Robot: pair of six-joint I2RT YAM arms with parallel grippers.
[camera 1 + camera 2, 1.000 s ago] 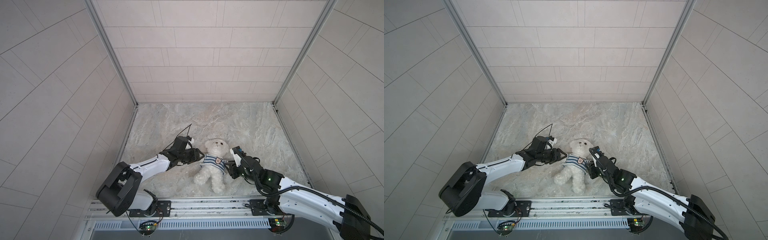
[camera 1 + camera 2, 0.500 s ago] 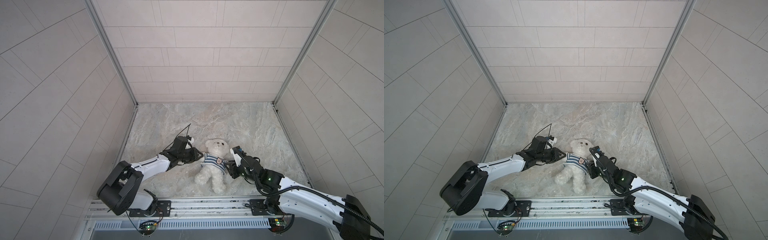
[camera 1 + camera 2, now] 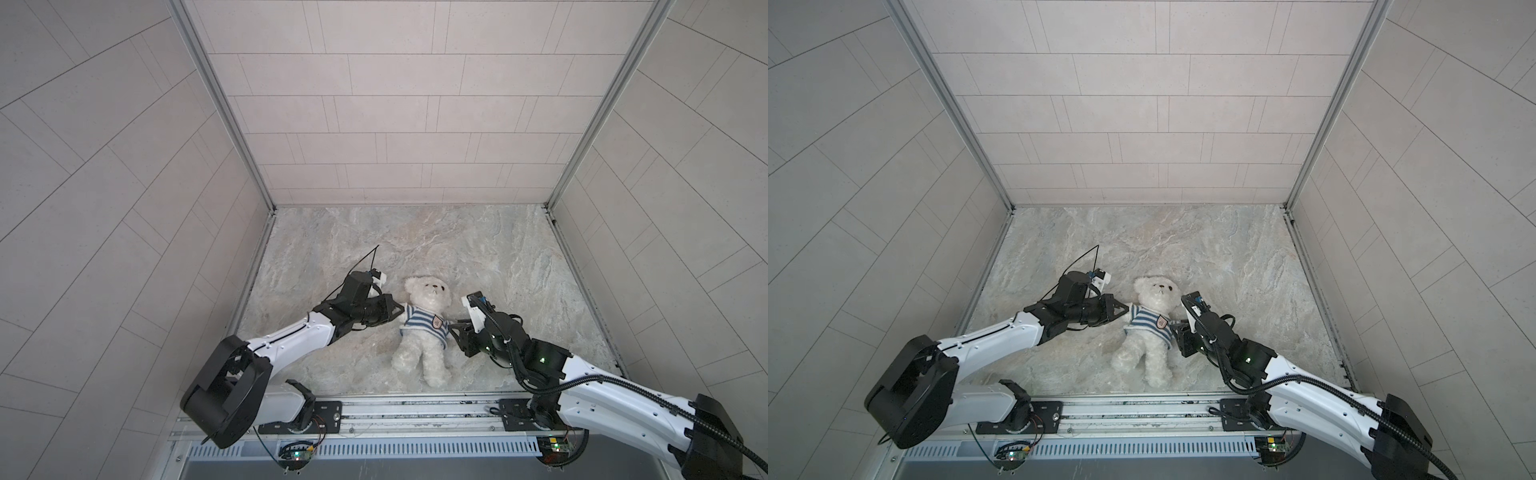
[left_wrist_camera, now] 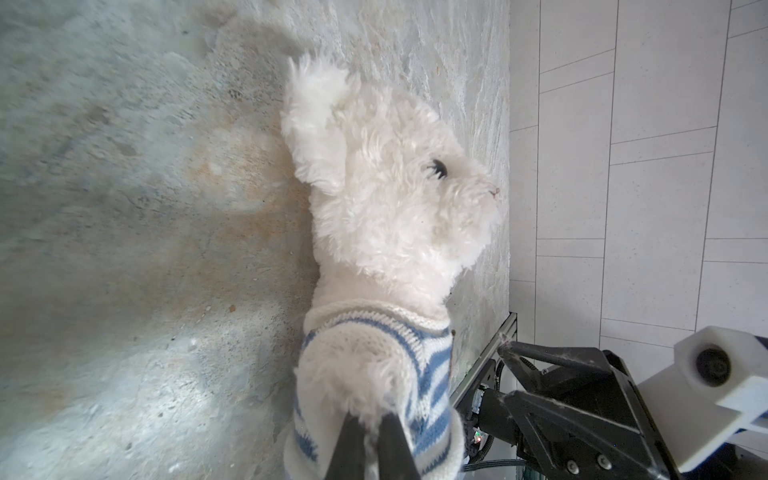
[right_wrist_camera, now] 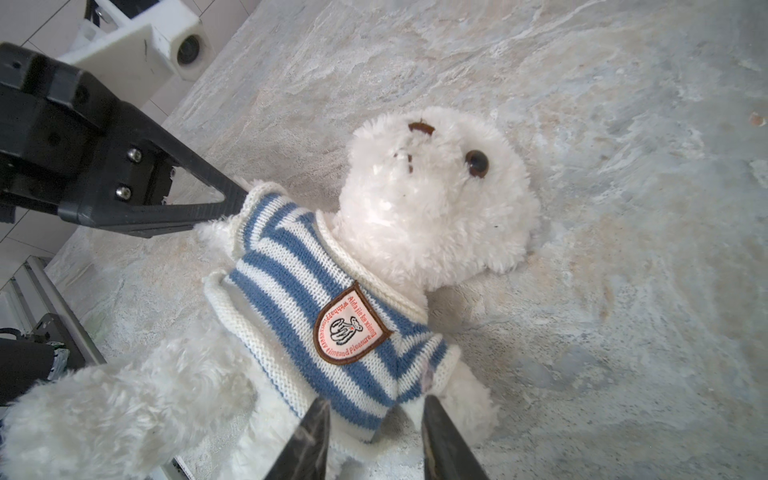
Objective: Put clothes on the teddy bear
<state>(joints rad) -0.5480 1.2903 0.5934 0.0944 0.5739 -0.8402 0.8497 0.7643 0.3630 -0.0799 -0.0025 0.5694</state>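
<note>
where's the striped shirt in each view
top view: striped shirt sits low centre, on the teddy bear
top view: same spot, slightly further left
left wrist: seen side-on, right at the left gripper's shut jaws
right wrist: mid-picture, badge facing the camera
shared landmark: the bear's white head, just past the collar in all four

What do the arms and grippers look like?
Left arm and right arm: white link shells, black joint housings. Left gripper and right gripper: black, with tapered triangular fingers and a white camera housing at each wrist. A black corrugated conduit runs along the right arm; a thin black cable loops over the left wrist. Green LEDs glow on the right arm.
</note>
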